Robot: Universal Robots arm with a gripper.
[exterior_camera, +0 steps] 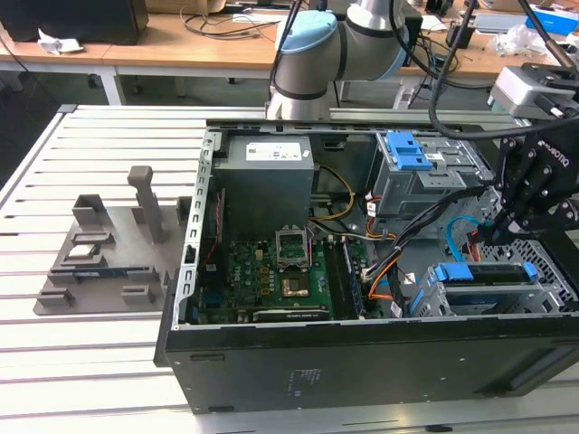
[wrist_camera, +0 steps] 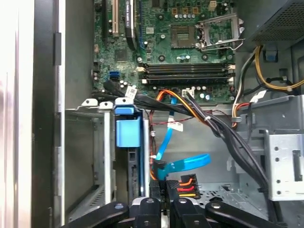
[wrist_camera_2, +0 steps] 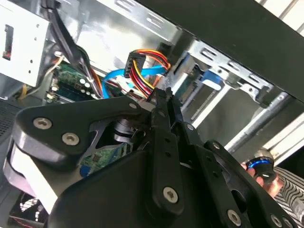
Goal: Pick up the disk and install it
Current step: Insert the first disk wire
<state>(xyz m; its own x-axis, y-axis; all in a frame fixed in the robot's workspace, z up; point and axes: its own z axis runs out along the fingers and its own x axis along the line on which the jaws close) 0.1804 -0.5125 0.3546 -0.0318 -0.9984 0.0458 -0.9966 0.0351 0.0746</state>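
Disk point(exterior_camera: 479, 273) seated in cage point(exterior_camera: 547, 294), blue frame up. Judged installed. Hand point(exterior_camera: 496, 231) just beside it, fingers together, close to cable plug point(wrist_camera: 183, 183). Best to go slowly here, keeping clear of wires.

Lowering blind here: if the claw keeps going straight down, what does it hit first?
Probably the cable plug with coloured wires just ahead of the claw, beside the blue-framed disk in its bay; depth is unclear.

The arm point(exterior_camera: 312, 54) reaches from twelve o'clock toward three o'clock in the exterior view, its black gripper point(exterior_camera: 507, 226) pointing down with fingers nearly together.
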